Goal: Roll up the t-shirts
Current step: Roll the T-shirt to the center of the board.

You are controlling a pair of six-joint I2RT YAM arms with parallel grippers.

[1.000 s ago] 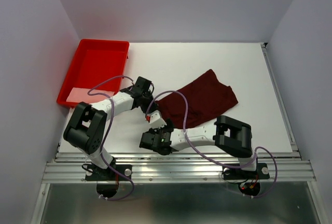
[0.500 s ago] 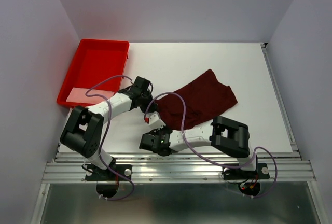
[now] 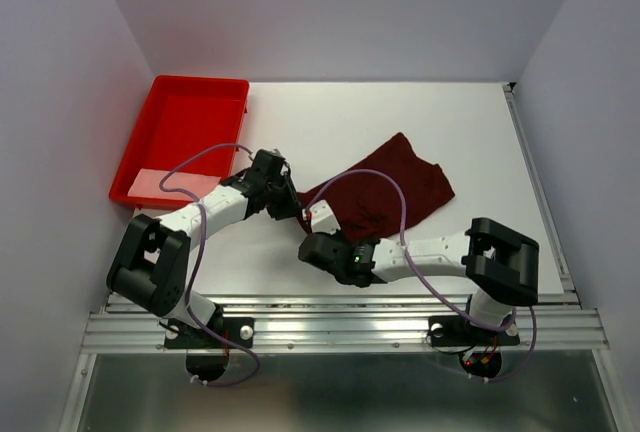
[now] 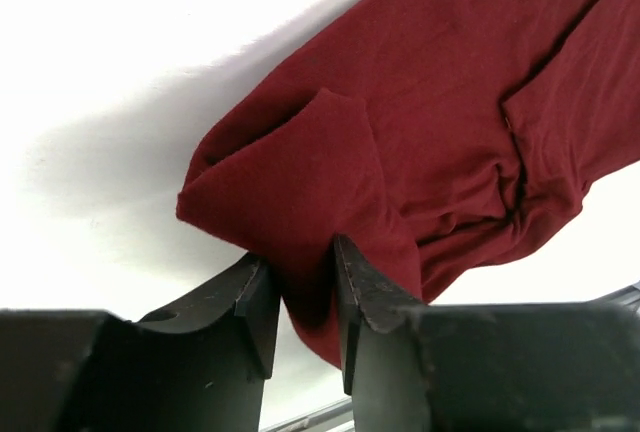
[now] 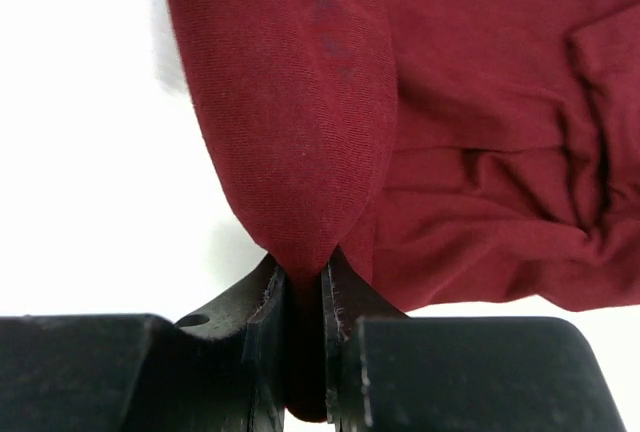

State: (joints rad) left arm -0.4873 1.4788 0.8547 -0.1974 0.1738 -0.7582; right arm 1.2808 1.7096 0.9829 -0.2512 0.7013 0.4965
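One t-shirt (image 3: 425, 190) between left fingers (image 4: 258, 312), right fingers (image 5: 265, 352)

plain maroon t-shirt (image 3: 385, 192), red tray (image 3: 185, 132)

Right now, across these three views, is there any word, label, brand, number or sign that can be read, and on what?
None can be read.
The t-shirt is plain maroon, with no print or tag showing.
The red tray shows no label.
The left gripper and right gripper, both shut on the cloth, are bare black and unmarked.
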